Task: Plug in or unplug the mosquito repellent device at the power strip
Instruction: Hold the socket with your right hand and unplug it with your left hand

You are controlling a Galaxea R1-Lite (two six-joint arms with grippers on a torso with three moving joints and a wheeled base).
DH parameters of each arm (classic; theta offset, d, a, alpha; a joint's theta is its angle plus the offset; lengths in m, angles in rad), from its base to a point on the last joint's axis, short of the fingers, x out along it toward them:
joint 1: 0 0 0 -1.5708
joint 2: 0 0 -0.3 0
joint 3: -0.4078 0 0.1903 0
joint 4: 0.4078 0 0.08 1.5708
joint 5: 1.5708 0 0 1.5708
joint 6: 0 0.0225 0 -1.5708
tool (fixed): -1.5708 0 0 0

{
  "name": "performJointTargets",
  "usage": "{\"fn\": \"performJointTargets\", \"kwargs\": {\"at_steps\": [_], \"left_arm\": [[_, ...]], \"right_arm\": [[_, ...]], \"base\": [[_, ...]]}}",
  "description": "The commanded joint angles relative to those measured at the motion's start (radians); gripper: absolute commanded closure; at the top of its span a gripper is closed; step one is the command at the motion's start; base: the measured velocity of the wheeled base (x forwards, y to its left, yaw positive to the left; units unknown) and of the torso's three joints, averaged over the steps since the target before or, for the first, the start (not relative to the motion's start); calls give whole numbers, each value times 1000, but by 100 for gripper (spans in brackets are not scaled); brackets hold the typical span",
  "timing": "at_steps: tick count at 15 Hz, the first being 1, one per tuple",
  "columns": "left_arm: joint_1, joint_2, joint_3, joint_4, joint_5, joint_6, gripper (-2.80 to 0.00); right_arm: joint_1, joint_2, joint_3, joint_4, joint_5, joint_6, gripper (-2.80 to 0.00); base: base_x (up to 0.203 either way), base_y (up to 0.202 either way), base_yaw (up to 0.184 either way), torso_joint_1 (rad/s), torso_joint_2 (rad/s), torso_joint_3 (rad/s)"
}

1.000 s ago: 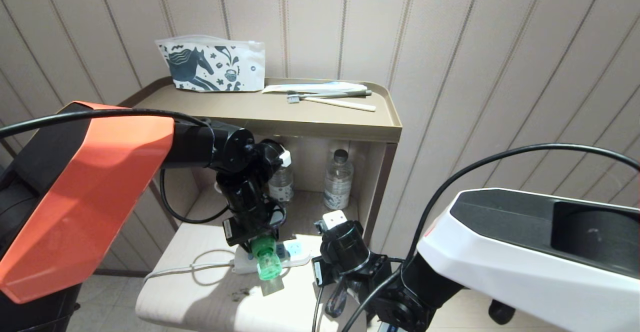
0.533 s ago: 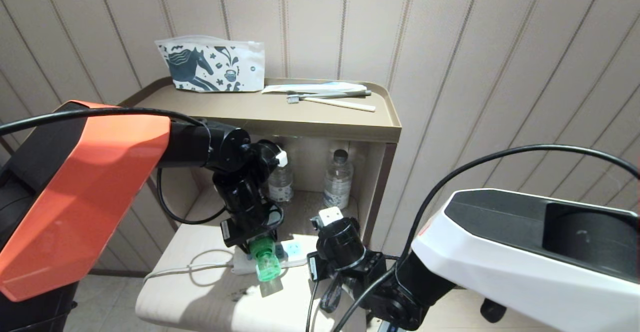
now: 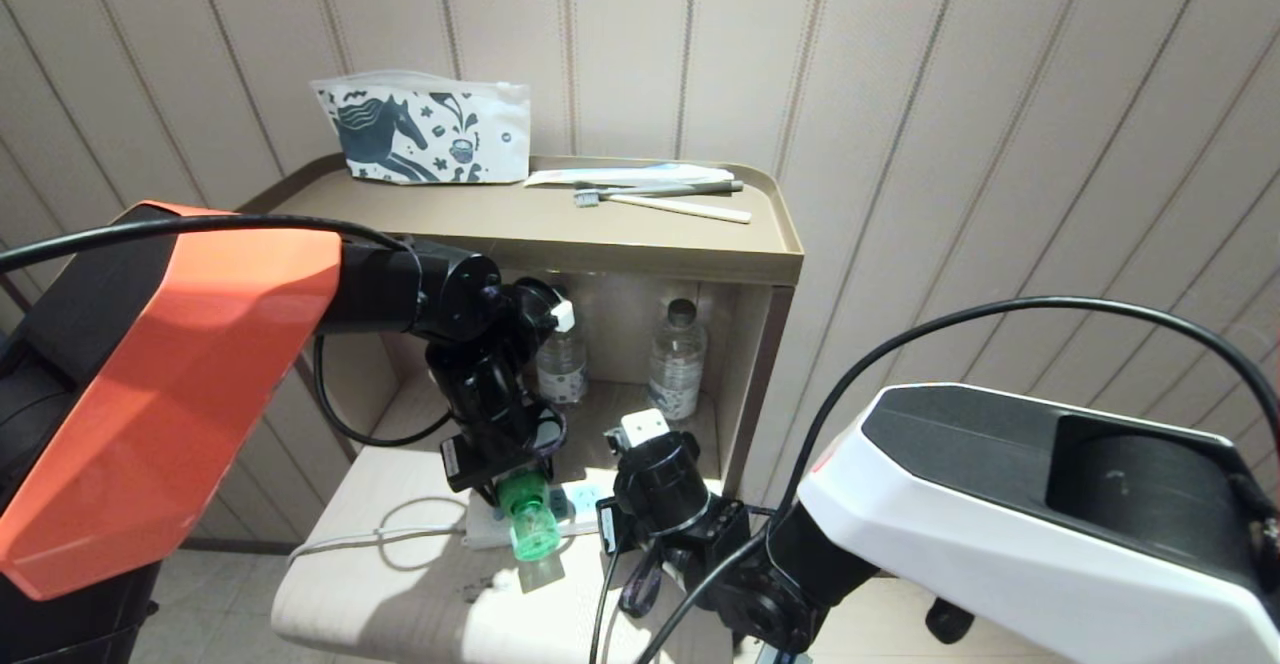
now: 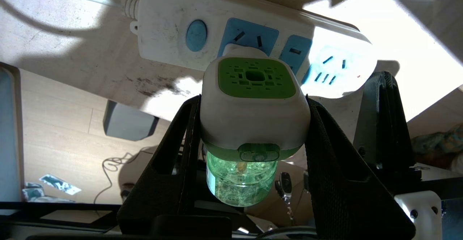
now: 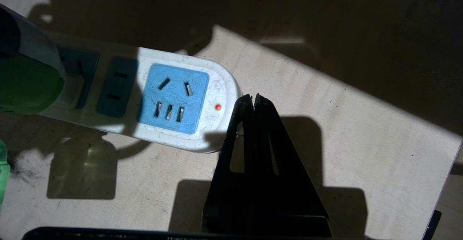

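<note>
The left claw (image 4: 253, 131) gripped the mosquito repellent device (image 4: 255, 102) by its two sides, its black fingers (image 4: 173, 153) pressed against the pale housing; the green vented face pointed up toward the left wrist camera and the translucent green bottle hung back between the fingers; the device's plug end met the strip at the light blue socket just past the round blue button, though whether the pins were fully seated could not be told; in the head view the same device (image 3: 530, 524) sat tilted over the near edge of the strip (image 3: 590, 504), under the black left wrist; the strip lay flat on the pale lower worktop (image 3: 400, 584), its white cord (image 3: 350, 542) looping away to the left; the right claw (image 5: 253, 101) was closed, fingertips pinched together with nothing between them, and its tip stood right at the rounded far end of the strip, beside the last blue socket and a small red dot; whether it touched the casing was unclear; behind, in the open cabinet shelf, two clear water bottles (image 3: 677, 359) stood upright; on the cabinet top (image 3: 480, 219) rested a patterned pouch (image 3: 425, 134) with a horse print against the wall, and toothbrushes (image 3: 660, 196) lay beside it
</note>
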Motion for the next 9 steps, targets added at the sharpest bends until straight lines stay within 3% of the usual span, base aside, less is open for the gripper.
{"fn": "performJointTargets", "kwargs": {"at_steps": [1,9], "left_arm": [[0,2,0,4,1,-5,0],[-2,10,-12,3,4,-8,0]], "right_arm": [[6,-3,1,-6,-2,5,0],[35,3,3,-25,-7,2,0]], "base": [[0,0,0,0,0,0],[0,0,0,0,0,0]]}}
